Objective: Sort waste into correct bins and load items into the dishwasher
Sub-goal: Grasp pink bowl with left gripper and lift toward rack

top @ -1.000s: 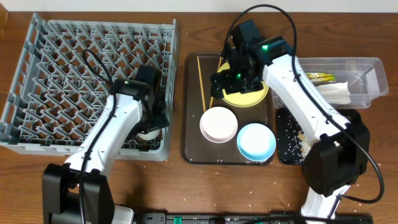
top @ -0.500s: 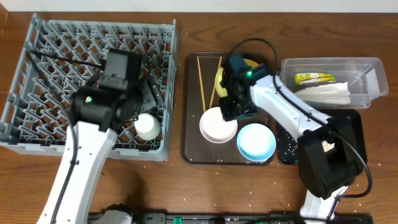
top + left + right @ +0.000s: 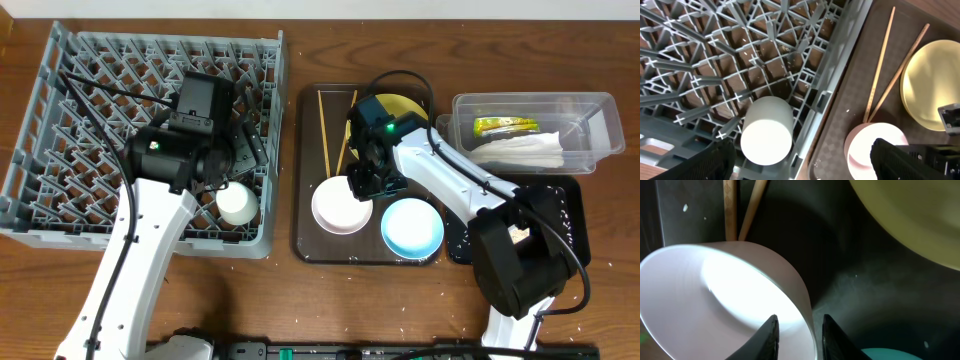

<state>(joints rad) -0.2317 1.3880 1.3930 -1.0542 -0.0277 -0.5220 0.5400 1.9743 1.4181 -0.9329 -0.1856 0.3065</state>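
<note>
My right gripper (image 3: 362, 181) (image 3: 800, 325) is partly open around the rim of the white bowl (image 3: 336, 208) (image 3: 715, 295), one finger inside and one outside. The bowl sits on the brown tray beside the light blue bowl (image 3: 412, 227). The yellow plate (image 3: 404, 106) (image 3: 932, 82) and the chopsticks (image 3: 324, 130) (image 3: 880, 67) lie behind it. The white cup (image 3: 238, 205) (image 3: 766, 131) lies in the grey dish rack (image 3: 60, 150). My left gripper (image 3: 232, 172) (image 3: 805, 165) hangs open above the cup, apart from it.
The clear tub (image 3: 590, 105) at the right holds the green-and-yellow wrapper (image 3: 505, 126) and the white napkin (image 3: 525, 150). In front of it, the black tray (image 3: 565, 200) carries pale crumbs (image 3: 470, 232). The brown tray (image 3: 308, 240) lies between the rack and the bins.
My right gripper came down from the yellow plate to the white bowl and partly closed around its rim; the bowl shifted slightly left. My left arm drew back and up from the cup.
</note>
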